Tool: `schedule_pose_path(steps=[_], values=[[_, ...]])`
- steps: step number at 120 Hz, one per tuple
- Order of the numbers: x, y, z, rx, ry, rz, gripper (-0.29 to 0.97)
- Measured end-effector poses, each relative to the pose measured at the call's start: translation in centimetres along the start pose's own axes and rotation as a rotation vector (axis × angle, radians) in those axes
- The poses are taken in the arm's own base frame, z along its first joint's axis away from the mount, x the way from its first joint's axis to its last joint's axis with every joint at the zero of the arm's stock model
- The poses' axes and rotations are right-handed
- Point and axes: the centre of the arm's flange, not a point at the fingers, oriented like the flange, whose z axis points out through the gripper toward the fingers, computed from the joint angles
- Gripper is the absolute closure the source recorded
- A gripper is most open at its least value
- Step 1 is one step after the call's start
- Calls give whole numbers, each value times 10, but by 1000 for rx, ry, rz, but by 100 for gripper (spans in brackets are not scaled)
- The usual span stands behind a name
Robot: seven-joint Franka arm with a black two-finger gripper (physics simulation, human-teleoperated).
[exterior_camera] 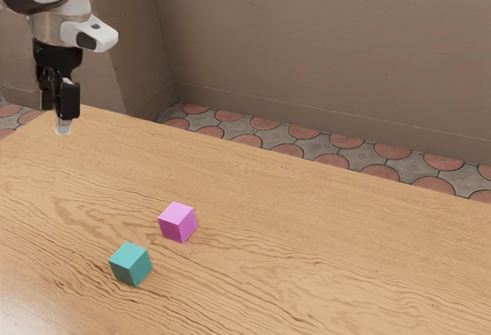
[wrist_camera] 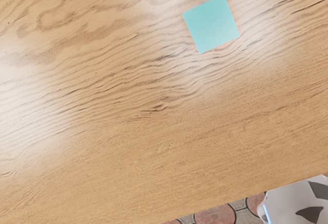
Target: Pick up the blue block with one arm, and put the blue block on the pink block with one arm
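The blue block (exterior_camera: 130, 264), a teal-blue cube, sits on the wooden table (exterior_camera: 307, 258) near the front, toward the exterior view's left. The pink block (exterior_camera: 177, 221) rests just behind it and a little to the right, with a small gap between them. My gripper (exterior_camera: 64, 126) hangs high over the table's far left corner, well away from both blocks, open with nothing in it. In the wrist view the blue block (wrist_camera: 210, 23) shows from above as a flat teal square, far off from under the hand.
Bare wood grain stretches all round the blocks. The table's edge, tiled floor (wrist_camera: 215, 216) and a white part of the robot's base (wrist_camera: 297, 203) show in the wrist view. Beige walls and a tiled floor strip (exterior_camera: 345, 147) lie behind the table.
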Motion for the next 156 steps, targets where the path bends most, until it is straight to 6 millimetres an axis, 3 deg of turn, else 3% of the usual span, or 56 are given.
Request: schedule_pose_path(steps=[14,32,65,109,156], values=[[31,17,47,-12,-2,58,0],[56,34,108,-51,17,79,0],[73,47,201,-102,30,-37,0],[64,30,261,-135,33,-257,0],[115,29,310,-163,35,-301,0]])
